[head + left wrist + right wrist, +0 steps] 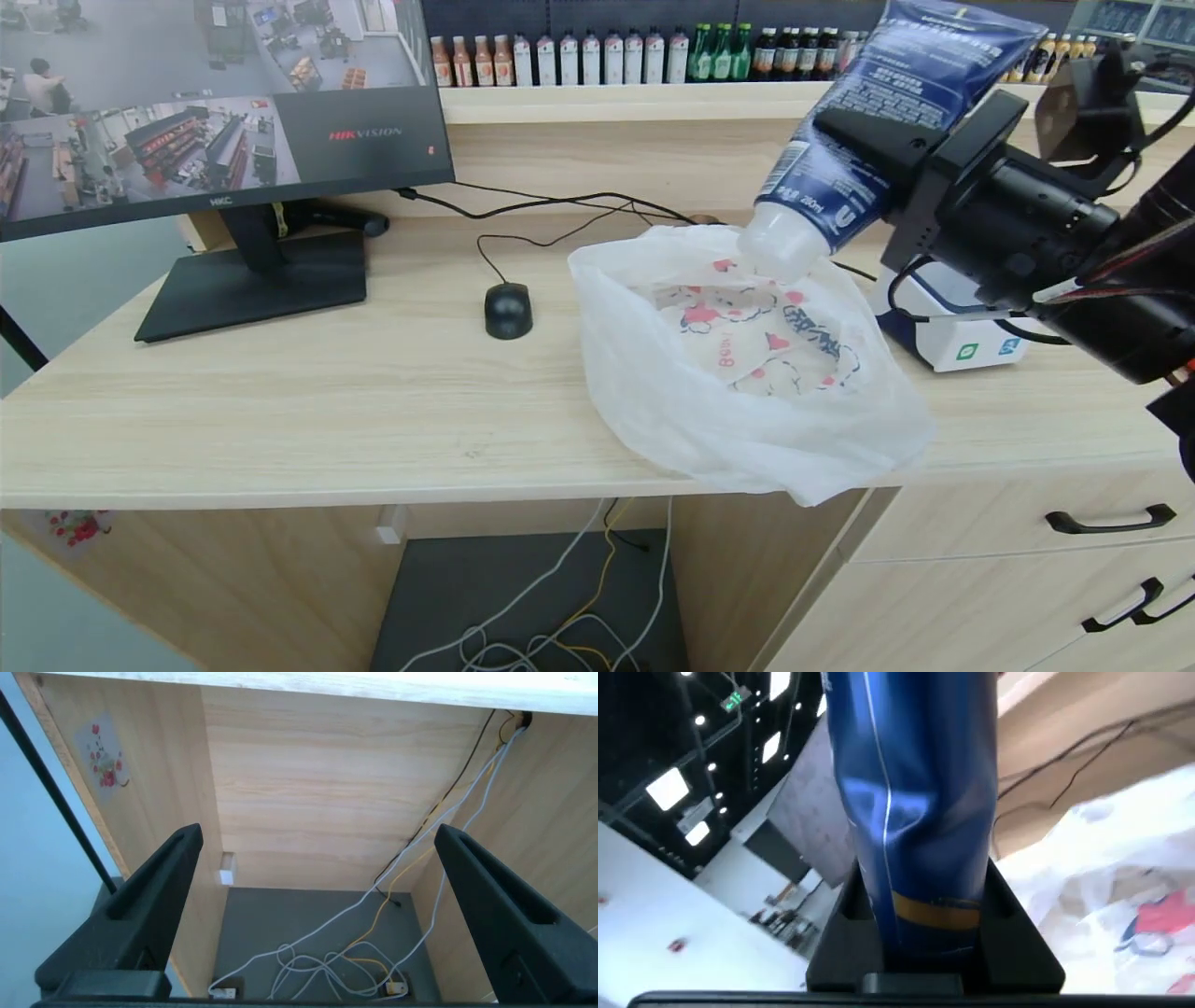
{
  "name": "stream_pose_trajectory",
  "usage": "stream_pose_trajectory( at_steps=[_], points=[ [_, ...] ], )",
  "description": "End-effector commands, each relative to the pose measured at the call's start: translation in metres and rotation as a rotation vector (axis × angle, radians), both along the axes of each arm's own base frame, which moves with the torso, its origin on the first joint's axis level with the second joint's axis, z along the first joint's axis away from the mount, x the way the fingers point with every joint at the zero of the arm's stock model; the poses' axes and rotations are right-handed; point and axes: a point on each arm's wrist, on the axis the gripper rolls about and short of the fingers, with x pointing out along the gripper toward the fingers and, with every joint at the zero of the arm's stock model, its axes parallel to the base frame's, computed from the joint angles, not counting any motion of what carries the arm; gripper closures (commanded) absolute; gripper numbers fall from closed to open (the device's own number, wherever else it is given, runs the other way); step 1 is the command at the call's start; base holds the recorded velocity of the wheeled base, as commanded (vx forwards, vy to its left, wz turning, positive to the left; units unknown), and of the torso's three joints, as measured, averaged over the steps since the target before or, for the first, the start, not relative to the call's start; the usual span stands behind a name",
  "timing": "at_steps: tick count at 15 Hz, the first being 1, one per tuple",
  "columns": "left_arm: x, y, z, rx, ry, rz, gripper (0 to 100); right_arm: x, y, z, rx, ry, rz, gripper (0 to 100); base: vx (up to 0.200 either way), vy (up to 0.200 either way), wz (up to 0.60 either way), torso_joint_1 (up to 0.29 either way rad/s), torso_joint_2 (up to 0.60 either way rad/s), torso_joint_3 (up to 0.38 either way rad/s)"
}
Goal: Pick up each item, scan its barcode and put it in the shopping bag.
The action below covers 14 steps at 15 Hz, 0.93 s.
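Blue tube (pixel 920 75): held above the counter by the right gripper (pixel 864 140) and tilted, with its white cap (pixel 784 247) pointing down. The cap is located at the open mouth of the shopping bag (pixel 728 420). Whether the cap touches the plastic cannot be told.
Right gripper jaws: clamped on the body of the tube, one jaw on each side.
Shopping bag: white thin plastic, set open on the counter (pixel 280 401) close to its front edge, with one lower corner hanging over that edge. A red and blue print is seen inside the opening.
Left gripper (pixel 318 835): positioned in front of the counter, facing into the leg space. The jaws are released and spread wide, with nothing between them.
Monitor (pixel 187 93): placed on a black stand at the robot's left on the counter.
Mouse (pixel 509 310): black, located between the monitor stand and the bag, apart from both.
White box (pixel 966 353): located just beside the bag on the robot's right, partly covered by the right arm.
Bottles (pixel 653 56): lined up in a row on the shelf behind the counter.
Cables (pixel 327 952): white and yellow, lying loose on the dark floor under the counter.
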Motion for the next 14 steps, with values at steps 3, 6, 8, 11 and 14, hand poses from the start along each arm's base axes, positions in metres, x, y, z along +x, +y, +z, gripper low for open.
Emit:
stream_pose_trajectory(
  at_steps=[3, 6, 8, 11, 14],
  points=[
    [0.000, 0.000, 0.000, 0.000, 0.000, -0.001, 0, 0.008, -0.012, 0.001, 0.073, 0.150, 0.214, 100, 0.000, 0.000, 0.00, 0.000, 0.00, 0.000],
    [0.000, 0.000, 0.000, 0.000, 0.000, -0.001, 0, 0.027, -0.041, -0.003, 0.080, 0.297, 0.354, 100, 0.000, 0.000, 0.00, 0.000, 0.00, 0.000],
    [0.000, 0.000, 0.000, 0.000, 0.000, 0.001, 0, 0.037, -0.047, -0.001, 0.056, 0.374, 0.400, 100, 0.000, 0.000, 0.00, 0.000, 0.00, 0.000],
    [0.000, 0.000, 0.000, 0.000, 0.000, 0.001, 0, 0.049, -0.043, -0.004, 0.045, 0.399, 0.428, 100, 0.000, 0.000, 0.00, 0.000, 0.00, 0.000],
    [0.000, 0.000, 0.000, 0.000, 0.000, -0.001, 0, 0.055, -0.033, -0.011, 0.034, 0.420, 0.464, 100, 0.000, 0.000, 0.00, 0.000, 0.00, 0.000]
  ],
)
